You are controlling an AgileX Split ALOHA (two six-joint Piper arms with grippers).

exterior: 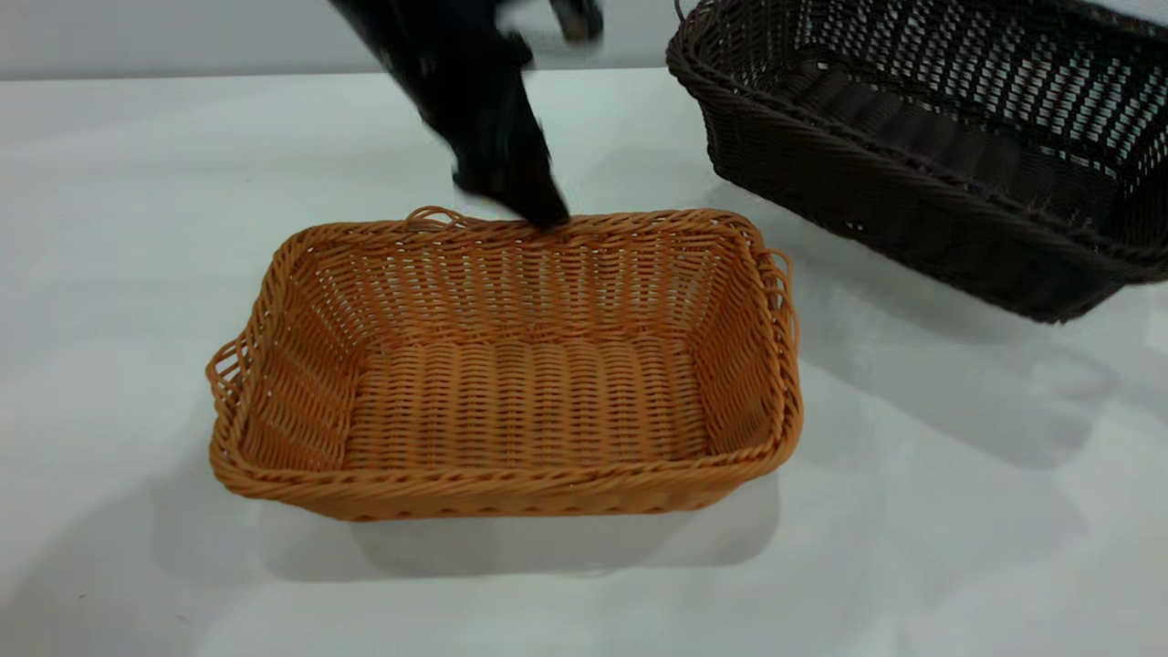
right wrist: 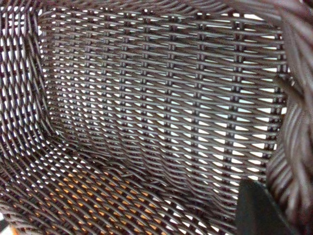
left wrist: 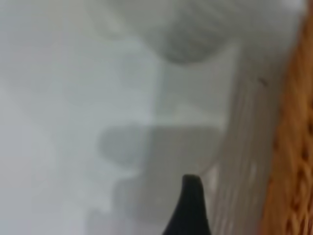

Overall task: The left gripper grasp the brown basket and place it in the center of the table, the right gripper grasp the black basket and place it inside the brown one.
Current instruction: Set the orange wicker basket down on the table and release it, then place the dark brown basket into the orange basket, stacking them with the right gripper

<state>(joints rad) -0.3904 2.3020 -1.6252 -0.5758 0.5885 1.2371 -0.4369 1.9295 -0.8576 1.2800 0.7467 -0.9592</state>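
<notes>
The brown basket [exterior: 511,401] stands upright on the table [exterior: 958,547], near its middle. My left gripper [exterior: 534,205] is a dark blurred shape at the basket's far rim. In the left wrist view one dark finger [left wrist: 190,208] stands beside the basket's outer wall [left wrist: 293,147] with a gap between them, and the gripper [left wrist: 242,215] looks open. The black basket [exterior: 940,146] hangs tilted above the table at the back right. In the right wrist view my right gripper [right wrist: 283,193] is shut on its braided rim [right wrist: 296,142], one finger [right wrist: 259,210] inside the basket. The right arm is outside the exterior view.
Orange shows through the weave of the black basket's floor [right wrist: 73,196] in the right wrist view. The black basket casts a shadow on the table [exterior: 1004,392] to the right of the brown basket.
</notes>
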